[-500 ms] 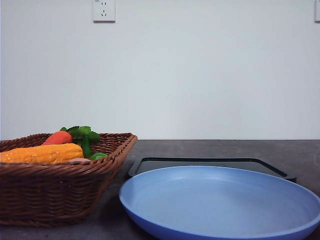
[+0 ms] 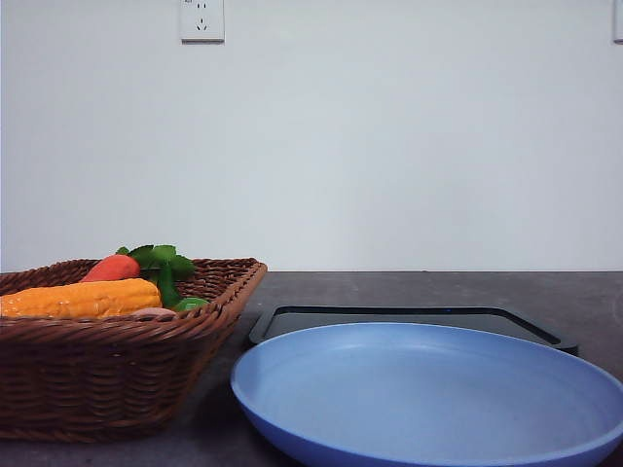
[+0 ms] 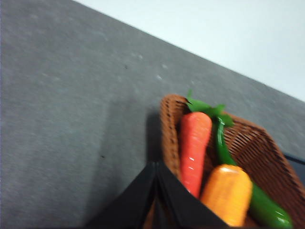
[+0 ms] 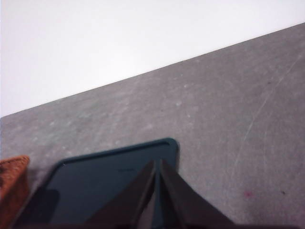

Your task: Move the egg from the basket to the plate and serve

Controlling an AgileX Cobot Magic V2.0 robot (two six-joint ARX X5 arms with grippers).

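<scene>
The front view shows one wide, shallow light blue plate (image 2: 428, 394) near and to the right, one flat black rectangular tray (image 2: 409, 319) just behind it, and one dark brown woven wicker basket (image 2: 107, 350) on the left of the grey counter (image 2: 584, 292). A pale sliver at the basket rim beside the corn may be the small tan egg (image 2: 154, 311); I cannot tell for sure.

The left wrist view looks down into the basket, showing one red-orange carrot (image 3: 194, 148), one orange corn cob (image 3: 228, 193) and one green pepper (image 3: 264, 210). There the left gripper (image 3: 156, 167) has its black fingers pressed together, empty, above the basket's edge.

In the right wrist view, the right gripper (image 4: 157, 166) is likewise closed with nothing held, short of the tray.
</scene>
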